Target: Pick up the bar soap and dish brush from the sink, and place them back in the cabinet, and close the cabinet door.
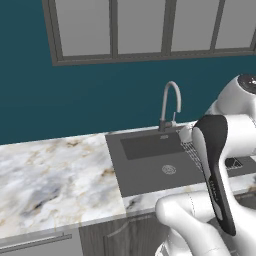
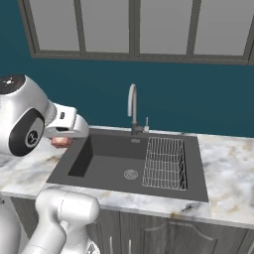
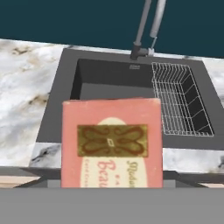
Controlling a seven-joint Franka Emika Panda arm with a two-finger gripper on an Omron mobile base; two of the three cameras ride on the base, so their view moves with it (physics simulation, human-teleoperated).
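Gripper is clamped on the bar soap, which is held up in front of the hand camera, above the bench edge and clear of the sink. Sink basin holds a wire rack. Soap appears a light, rigid block, judged slippery; grasp across its flat faces near the middle is judged soundest.

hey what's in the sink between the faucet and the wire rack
Nothing. In the right base view, the sink floor from the faucet to the wire rack is bare; the drain sits left of the rack.
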